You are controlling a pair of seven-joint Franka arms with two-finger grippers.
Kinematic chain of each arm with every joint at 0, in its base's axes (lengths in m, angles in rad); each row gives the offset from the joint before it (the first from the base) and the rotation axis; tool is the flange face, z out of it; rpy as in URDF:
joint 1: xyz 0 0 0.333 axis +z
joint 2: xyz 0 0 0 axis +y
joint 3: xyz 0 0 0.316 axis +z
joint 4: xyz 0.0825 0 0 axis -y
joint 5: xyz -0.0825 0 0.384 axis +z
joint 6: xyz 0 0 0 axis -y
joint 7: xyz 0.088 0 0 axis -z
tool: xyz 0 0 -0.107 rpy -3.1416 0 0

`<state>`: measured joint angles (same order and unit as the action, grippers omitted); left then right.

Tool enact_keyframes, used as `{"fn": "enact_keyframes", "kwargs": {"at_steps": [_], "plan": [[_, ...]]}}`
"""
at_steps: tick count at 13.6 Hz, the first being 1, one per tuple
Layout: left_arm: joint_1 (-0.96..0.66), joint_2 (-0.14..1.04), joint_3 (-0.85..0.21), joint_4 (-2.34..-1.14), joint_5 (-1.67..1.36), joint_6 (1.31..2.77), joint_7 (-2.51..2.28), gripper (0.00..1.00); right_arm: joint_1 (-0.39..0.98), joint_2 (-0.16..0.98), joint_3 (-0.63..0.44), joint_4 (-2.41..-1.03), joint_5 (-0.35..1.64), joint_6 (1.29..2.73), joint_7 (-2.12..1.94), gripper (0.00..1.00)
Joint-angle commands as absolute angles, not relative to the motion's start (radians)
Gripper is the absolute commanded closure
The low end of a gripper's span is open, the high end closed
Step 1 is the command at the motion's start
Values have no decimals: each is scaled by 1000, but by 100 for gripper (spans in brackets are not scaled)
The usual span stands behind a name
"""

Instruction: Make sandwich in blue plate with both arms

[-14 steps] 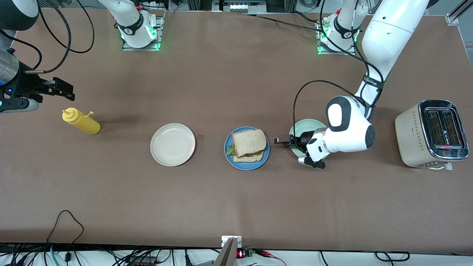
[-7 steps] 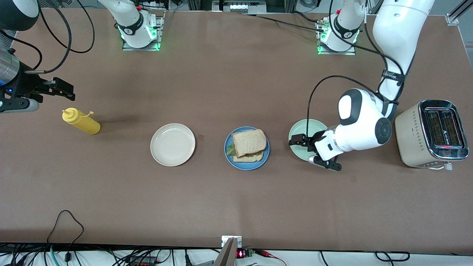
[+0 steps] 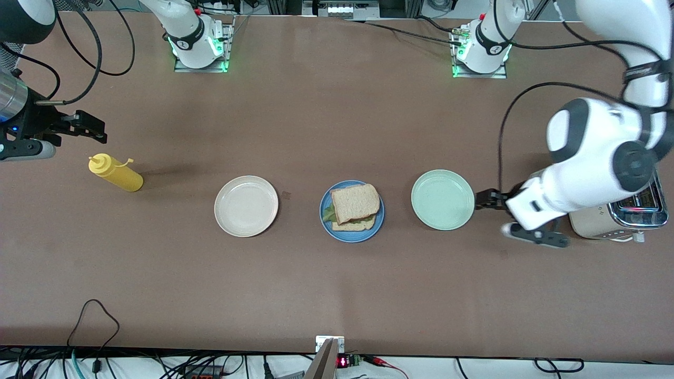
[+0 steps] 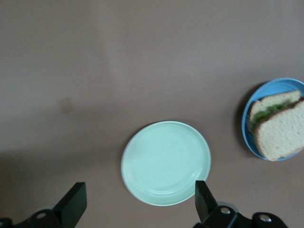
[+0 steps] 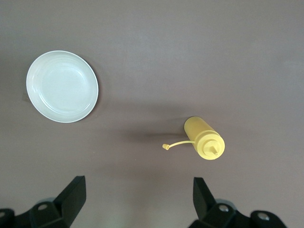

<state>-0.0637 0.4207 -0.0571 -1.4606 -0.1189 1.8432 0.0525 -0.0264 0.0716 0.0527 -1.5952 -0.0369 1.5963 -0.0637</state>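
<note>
The sandwich [image 3: 354,207] is sitting assembled on the blue plate [image 3: 376,223], lettuce showing between two bread slices, midway between the cream-white plate [image 3: 246,206] and the mint-green plate [image 3: 442,199], so the build looks finished. The left gripper [image 3: 487,199] is hanging with fingers spread and empty over bare table between the mint-green plate and the toaster [image 3: 632,216], probably clearing the work area. The right gripper [image 3: 87,128], also spread and holding nothing, is waiting above the yellow mustard bottle [image 3: 115,173] at its own end of the table.
</note>
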Motion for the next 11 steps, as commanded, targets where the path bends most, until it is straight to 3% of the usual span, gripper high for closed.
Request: {"fn": "enact_keyframes", "kwargs": {"at_steps": [1, 4, 7, 11], "plan": [[37, 368, -57, -1465, -98, 1816, 51, 0, -31, 75, 57, -1582, -26, 1580, -67, 0], [52, 277, -52, -1500, -54, 1790, 48, 0, -31, 75, 57, -1582, -26, 1580, -67, 0], [40, 200, -32, -1503, -51, 1637, 41, 0, -29, 74, 57, -1583, -26, 1578, -67, 0], [43, 112, -40, -1593, -49, 1640, 9, 0, -28, 74, 57, -1582, -26, 1562, -66, 0]]}}
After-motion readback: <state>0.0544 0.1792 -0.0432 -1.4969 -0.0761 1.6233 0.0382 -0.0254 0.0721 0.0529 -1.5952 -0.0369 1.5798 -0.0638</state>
